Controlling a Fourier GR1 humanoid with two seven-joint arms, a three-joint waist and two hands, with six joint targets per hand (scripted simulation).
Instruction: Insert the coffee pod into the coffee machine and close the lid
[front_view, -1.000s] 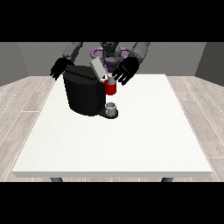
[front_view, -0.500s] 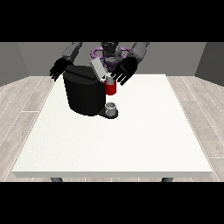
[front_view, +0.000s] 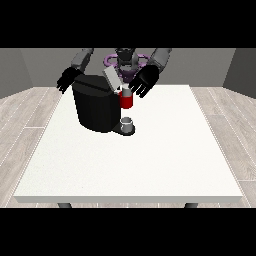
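I can make out the coffee pod; it is the grey-white cylinder at the top of the red holder, beside the boxy black coffee machine (front_view: 96, 108). The machine's body stands left of the robot's torso, and I can't tell whether the hand at the view's right (front_view: 144, 81) touches the red holder.

The robot has a dark grey torso (front_view: 126, 64) ringed with purple, grey upper arms (front_view: 161, 56), and two black hands: one at the view's left (front_view: 66, 79), one at right (front_view: 144, 81).
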